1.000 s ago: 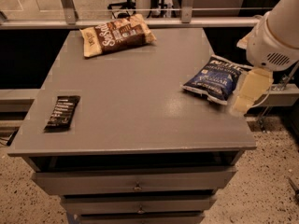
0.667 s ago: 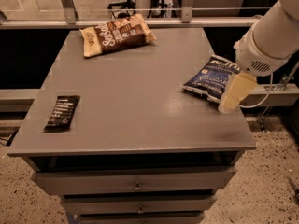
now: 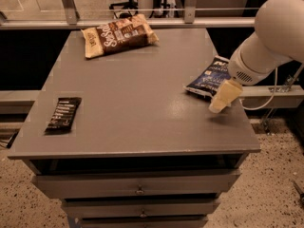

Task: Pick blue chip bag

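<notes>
- Since a second ago the gripper (image 3: 224,97) has slid leftward across the front of the blue chip bag (image 3: 207,77). It has come in from the right-hand rim of the surface (image 3: 137,89), and the bag itself hasn't budged.
- The bag lies flat near the right edge of the surface, about midway back and turned on a diagonal. The gripper hangs low just at the bag's near corner, with the arm (image 3: 270,37) reaching in from the right.
- Whether the gripper is open or closed I can't tell. It doesn't seem to have hold of anything, as the bag is lying down on the surface.
- I'd call this the approach: lining up, with no grasp made yet.
- Next it needs to come over the bag's middle, drop and close on the crinkly film without nudging the bag off the edge.
- The brown snack bag (image 3: 118,34) at the back and the black wrapper (image 3: 63,113) at the left are well apart from all this.
</notes>
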`<state>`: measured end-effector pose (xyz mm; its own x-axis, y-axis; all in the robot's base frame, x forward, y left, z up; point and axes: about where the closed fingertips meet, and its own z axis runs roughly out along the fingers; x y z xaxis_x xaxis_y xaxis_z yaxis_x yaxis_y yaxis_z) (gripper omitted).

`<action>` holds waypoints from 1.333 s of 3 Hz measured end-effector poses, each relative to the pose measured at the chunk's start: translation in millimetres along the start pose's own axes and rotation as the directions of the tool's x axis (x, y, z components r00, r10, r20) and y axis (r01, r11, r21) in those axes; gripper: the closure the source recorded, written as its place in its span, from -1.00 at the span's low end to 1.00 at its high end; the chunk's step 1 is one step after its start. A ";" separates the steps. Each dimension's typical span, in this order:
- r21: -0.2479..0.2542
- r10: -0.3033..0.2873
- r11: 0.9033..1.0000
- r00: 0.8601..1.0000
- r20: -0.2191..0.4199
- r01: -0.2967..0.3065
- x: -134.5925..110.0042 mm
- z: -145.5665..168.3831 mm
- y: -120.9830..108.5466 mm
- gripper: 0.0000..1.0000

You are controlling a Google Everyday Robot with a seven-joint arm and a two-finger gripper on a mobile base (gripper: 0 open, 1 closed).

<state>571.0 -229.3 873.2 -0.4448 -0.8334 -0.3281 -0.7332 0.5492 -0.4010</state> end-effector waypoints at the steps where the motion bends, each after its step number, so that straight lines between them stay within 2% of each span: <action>1: 0.001 0.084 0.997 0.996 -0.020 -0.084 4.6 21.1 -7.2 -0.52; 2: -0.007 0.111 0.994 0.994 -0.023 -0.112 3.5 26.8 -9.9 -0.06; 3: -0.015 0.113 0.994 0.993 0.020 -0.113 -6.0 15.2 -16.3 0.41; 4: -0.048 0.071 0.997 0.990 0.125 -0.065 -29.7 -6.5 -21.2 0.88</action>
<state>596.4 -216.6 897.0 -0.4280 -0.7780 -0.4600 -0.7264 0.5989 -0.3371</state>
